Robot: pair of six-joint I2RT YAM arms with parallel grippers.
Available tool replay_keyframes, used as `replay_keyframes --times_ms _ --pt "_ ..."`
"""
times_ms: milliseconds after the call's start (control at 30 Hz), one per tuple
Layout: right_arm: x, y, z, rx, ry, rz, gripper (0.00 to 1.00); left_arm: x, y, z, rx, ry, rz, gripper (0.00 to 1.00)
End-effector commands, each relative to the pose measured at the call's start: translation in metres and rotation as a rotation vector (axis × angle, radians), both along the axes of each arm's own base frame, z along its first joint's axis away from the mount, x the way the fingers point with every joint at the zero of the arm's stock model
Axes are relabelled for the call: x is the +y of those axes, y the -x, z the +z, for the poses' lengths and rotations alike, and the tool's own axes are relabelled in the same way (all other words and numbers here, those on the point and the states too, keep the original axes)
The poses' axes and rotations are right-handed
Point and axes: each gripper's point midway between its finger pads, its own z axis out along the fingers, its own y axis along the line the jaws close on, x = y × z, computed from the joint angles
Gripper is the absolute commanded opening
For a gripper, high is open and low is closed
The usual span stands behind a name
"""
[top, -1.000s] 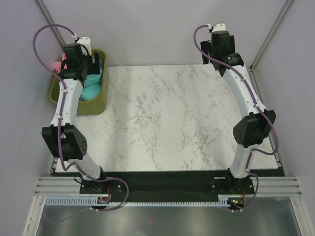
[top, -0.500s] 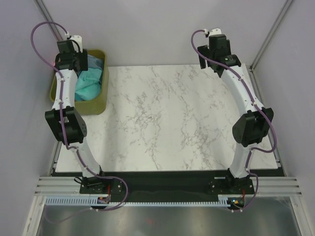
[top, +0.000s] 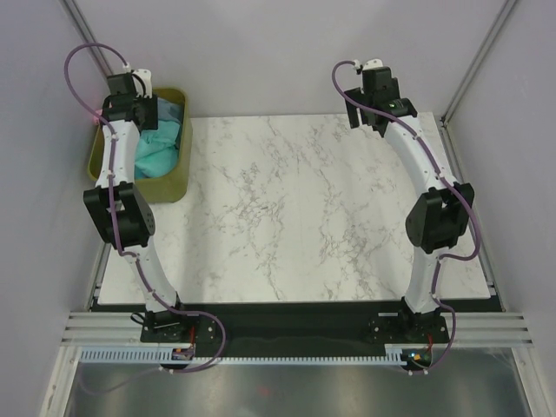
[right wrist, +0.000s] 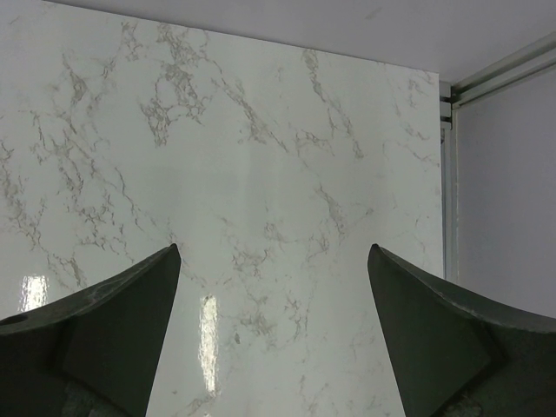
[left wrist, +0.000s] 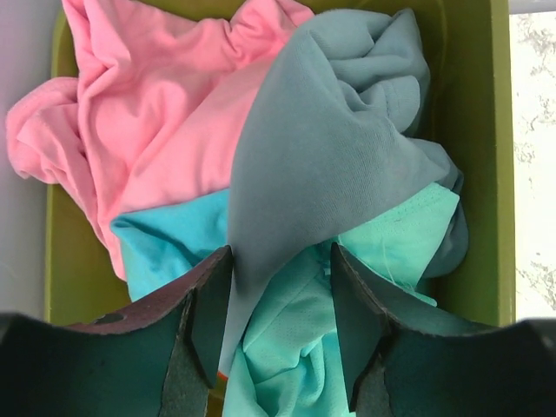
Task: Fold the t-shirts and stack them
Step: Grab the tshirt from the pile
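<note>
SITE: robot lab test cell | EVIDENCE: 2 robot arms [top: 117,174] bolted to aluminium rail [top: 495,328] | loose purple cables [top: 69,62] | bare grey wall panels [top: 261,52] on metal frame posts [top: 478,59] | marble-look tabletop [top: 295,217] as bench

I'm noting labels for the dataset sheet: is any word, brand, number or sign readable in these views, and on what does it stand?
No text can be read in any view.
The pink t-shirt, grey-blue t-shirt and teal t-shirt show no print or tag.
The olive-green bin and marble tabletop show no label.
Any marking on the arm bases is too small to read.
</note>
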Motion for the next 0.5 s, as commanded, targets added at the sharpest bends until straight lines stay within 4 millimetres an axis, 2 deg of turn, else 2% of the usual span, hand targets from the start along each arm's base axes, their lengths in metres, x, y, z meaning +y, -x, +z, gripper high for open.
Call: replay_keyframes --times_ms 0,233,333,367,433,467 --pt "0.006 -0.008 0.010 -0.029 -0.016 0.018 0.98 -0.005 0.011 0.007 0.001 0.018 -0.018 0.56" --pt "0.010 -0.013 0.005 -0.024 -0.027 0.025 0.98 -0.003 0.010 -0.010 0.041 0.012 -0.024 0.53" --pt "0.009 -0.013 0.004 -0.023 -0.025 0.023 0.98 -0.003 0.009 -0.016 0.054 0.009 -0.032 0.30" --pt "0.009 -0.013 0.004 -0.023 -0.022 0.024 0.98 -0.003 0.009 -0.015 0.054 0.009 -0.030 0.15" --pt "0.007 -0.012 0.004 -0.022 -0.020 0.020 0.98 -0.004 0.010 -0.014 0.050 0.013 -0.029 0.10" --pt "0.007 -0.011 0.005 -0.020 -0.017 0.020 0.98 -0.004 0.010 -0.013 0.049 0.016 -0.028 0.03"
